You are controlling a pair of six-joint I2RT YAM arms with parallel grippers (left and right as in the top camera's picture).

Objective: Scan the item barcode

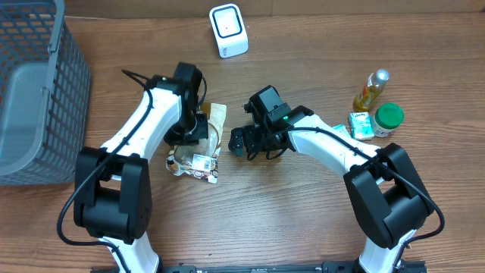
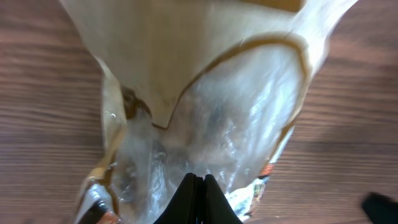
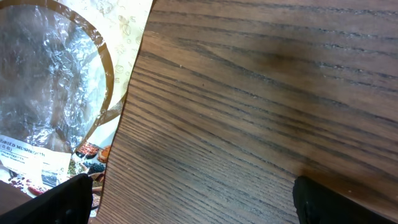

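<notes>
**Left end effector pinching pouch mid-bench, right one spread beside it**

Overhead: the pouch (image 1: 198, 152), paper top with a clear window and a white label at its near end, lies around the middle of the bench (image 1: 303, 220), a bit toward the left edge. Left end effector (image 1: 194, 130) sits on top of the pouch. Right end effector (image 1: 239, 142) is just beside the pouch's right side, not touching it. White scanner (image 1: 229, 30) stands at the far edge, middle. Grey basket (image 1: 34, 91) is at the far-left corner. Oil bottle (image 1: 370, 91), green-lidded jar (image 1: 389, 117) and small carton (image 1: 361, 125) are clustered toward the right edge

Left wrist: left end effector (image 2: 198, 190) has its fingers pressed together on the pouch's (image 2: 236, 124) clear film, wood bench (image 2: 37, 93) on both sides

Right wrist: right end effector (image 3: 193, 196) is spread wide, dark fingers (image 3: 65, 199) at the bottom corners, over bare bench (image 3: 261, 93); pouch (image 3: 50, 81) sits at the left, window and label showing
</notes>
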